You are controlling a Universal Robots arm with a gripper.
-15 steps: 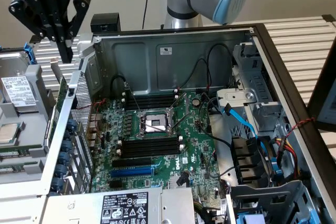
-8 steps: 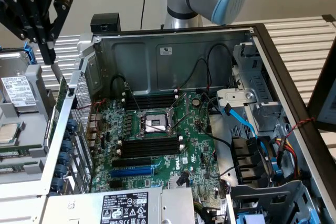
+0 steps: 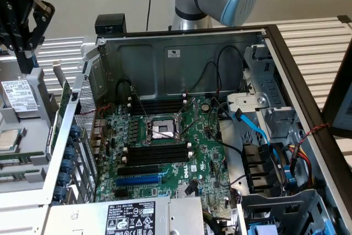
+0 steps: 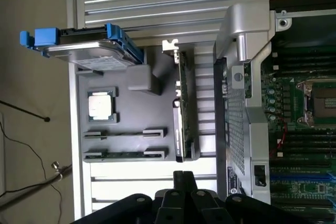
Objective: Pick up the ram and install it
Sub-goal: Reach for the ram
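The white case label is too small to read. The gripper hangs empty, fingers together, near the ram.

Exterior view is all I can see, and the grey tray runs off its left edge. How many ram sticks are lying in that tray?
Observer: Two. In the wrist view a long thin green ram stick and a second ram stick lie parallel, side by side, in the grey plastic tray.
Operator: Does the gripper have either of them?
Observer: No. The black gripper is shut on nothing. Both sticks lie in the tray, apart from it.
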